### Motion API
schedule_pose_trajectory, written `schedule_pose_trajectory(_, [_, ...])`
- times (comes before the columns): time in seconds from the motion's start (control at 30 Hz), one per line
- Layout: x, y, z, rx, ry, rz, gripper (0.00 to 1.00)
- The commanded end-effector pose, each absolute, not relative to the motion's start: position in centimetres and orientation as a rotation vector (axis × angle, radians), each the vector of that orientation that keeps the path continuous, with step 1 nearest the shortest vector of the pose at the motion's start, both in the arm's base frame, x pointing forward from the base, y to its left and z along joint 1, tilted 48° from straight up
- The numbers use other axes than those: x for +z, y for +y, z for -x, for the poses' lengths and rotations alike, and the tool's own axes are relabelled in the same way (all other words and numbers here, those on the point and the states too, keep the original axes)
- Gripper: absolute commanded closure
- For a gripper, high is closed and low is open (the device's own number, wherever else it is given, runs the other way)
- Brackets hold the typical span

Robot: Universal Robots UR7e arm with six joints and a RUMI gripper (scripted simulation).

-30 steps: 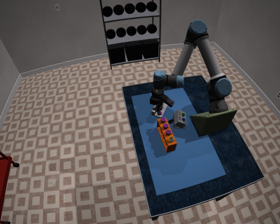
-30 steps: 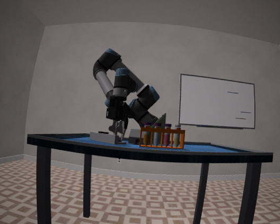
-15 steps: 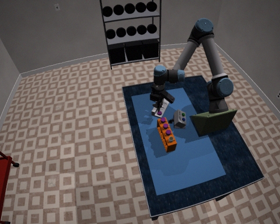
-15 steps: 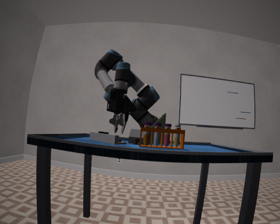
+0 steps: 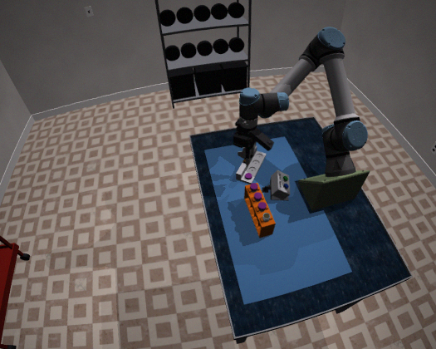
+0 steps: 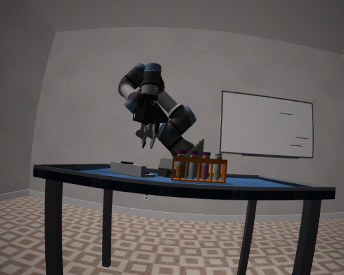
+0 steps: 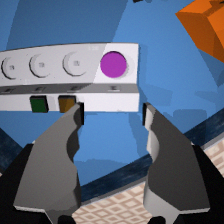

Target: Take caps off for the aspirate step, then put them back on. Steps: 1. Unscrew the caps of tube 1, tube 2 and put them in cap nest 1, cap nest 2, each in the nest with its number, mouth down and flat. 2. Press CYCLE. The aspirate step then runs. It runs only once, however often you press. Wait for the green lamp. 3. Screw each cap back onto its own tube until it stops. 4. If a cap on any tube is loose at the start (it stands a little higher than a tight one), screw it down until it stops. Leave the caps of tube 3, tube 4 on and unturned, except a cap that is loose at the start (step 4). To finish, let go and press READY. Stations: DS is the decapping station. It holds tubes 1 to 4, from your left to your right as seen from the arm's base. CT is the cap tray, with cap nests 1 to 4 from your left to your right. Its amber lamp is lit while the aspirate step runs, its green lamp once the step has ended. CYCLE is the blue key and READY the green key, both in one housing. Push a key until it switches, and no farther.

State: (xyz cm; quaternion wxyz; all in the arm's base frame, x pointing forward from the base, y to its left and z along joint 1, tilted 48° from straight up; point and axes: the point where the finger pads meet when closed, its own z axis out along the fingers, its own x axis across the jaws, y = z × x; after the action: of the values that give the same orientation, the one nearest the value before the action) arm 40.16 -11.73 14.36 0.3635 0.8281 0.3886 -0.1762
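Observation:
My gripper (image 5: 246, 160) (image 6: 148, 144) (image 7: 113, 104) is open and empty. It hangs above the near end of the white cap tray (image 5: 257, 159) (image 6: 127, 168) (image 7: 60, 95). One purple cap (image 5: 248, 176) (image 6: 147, 172) (image 7: 113, 65) lies flat in the tray's end nest, nest 1. The other nests (image 7: 75, 63) are empty. The orange tube rack (image 5: 261, 226) (image 6: 199, 179) (image 7: 205, 25) holds several tubes. The end tube (image 5: 266, 216) (image 6: 218, 154) has no cap. The other three carry purple caps (image 5: 257, 195) (image 6: 194, 152).
The grey key housing (image 5: 279, 190) with the green key (image 5: 286, 178) and the blue key (image 5: 286, 185) stands between the rack and the arm's base. Both tray lamps (image 7: 66, 103) look unlit. A shelf stands at the far wall.

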Motion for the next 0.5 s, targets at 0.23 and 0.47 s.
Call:
schedule_pose_trajectory(0.23, [16.7, -9.1, -40.2, -0.458, 0.997, -2.134, 0.71])
schedule_pose_trajectory(0.47, [13.7, -6.3, -40.6, -0.252, 0.526, -2.263, 0.65])
